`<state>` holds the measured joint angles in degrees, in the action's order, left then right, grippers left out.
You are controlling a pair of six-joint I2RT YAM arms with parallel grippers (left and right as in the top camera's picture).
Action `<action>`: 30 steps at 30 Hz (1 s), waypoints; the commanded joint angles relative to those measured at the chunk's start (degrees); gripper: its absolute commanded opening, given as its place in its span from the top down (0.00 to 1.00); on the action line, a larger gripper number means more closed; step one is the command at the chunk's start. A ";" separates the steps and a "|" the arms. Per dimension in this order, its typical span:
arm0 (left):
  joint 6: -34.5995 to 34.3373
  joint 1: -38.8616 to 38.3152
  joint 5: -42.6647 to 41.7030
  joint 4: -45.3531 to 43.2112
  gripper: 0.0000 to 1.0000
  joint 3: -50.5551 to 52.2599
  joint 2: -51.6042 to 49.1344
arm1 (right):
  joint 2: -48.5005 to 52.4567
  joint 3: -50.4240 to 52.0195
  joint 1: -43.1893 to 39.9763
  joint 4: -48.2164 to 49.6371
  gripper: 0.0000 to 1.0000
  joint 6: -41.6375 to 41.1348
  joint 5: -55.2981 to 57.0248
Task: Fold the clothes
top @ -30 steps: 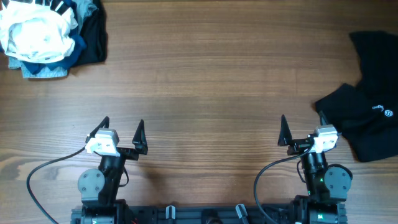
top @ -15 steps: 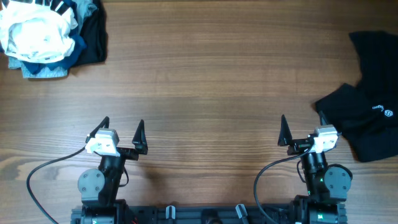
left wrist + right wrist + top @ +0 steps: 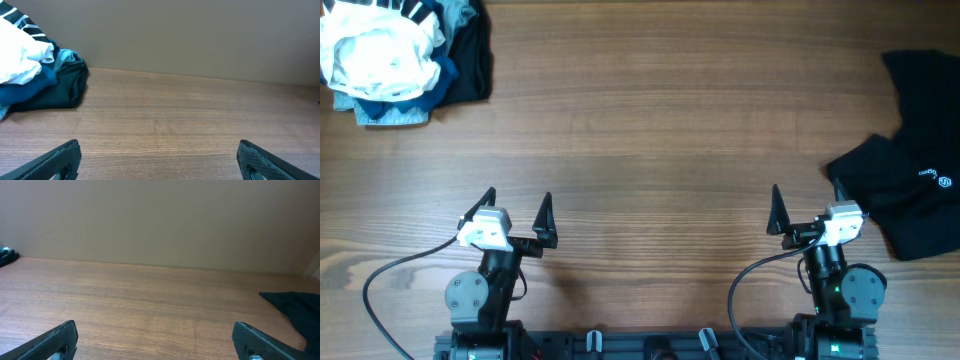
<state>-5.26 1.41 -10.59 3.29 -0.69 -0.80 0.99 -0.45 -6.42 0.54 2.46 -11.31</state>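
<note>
Fingers (image 3: 544, 212) of the left gripper (image 3: 517, 194) stand spread wide with nothing between them. Those of the right gripper (image 3: 806, 189) are spread just as wide and are equally empty. Both arms are held well above the table at the near edge, a parked stance that leaves the surface free for laying cloth out.

Largest in view is the brown wood-grain worktop (image 3: 650, 120); its bare middle is, I judge, where the folding is meant to happen. At its far right edge lies the large black soft-fabric garment (image 3: 920, 195), crumpled and partly running out of the overhead view. It is near the right gripper's outer finger but apart from it, and the right wrist view catches only a dark corner of it. Bunched and off to one side, it probably needs dragging to the middle and flattening before any fold, and the right arm is the nearer one to reach it.

A heap of white, blue and dark clothes (image 3: 390, 55) sits in the far left corner, well apart from both arms; whether it is waiting or set aside I cannot tell. On the garment a small white logo (image 3: 945, 182) faces up, so the printed side seems to be uppermost there.
</note>
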 commanded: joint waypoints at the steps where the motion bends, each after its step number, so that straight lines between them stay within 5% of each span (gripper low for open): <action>1: -0.57 0.15 -0.31 -0.04 0.00 0.37 0.42 | -0.07 0.15 0.20 0.35 0.00 0.17 0.39; 16: -0.79 0.15 -9.22 -2.43 0.00 -0.55 -2.95 | 2.71 -2.08 0.13 9.38 0.00 -6.08 -1.16; 25: -0.81 0.15 -9.40 -2.38 0.00 -13.38 -21.42 | 24.15 -16.87 0.13 8.94 0.00 -6.80 -1.60; 30: -1.03 0.15 -11.98 5.07 0.00 -27.56 -36.59 | 40.26 -32.13 -0.04 -1.31 0.00 -10.73 -2.23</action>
<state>-5.52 1.41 -20.08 3.95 -18.41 -28.53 31.88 -22.57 -6.42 4.27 -5.10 -11.97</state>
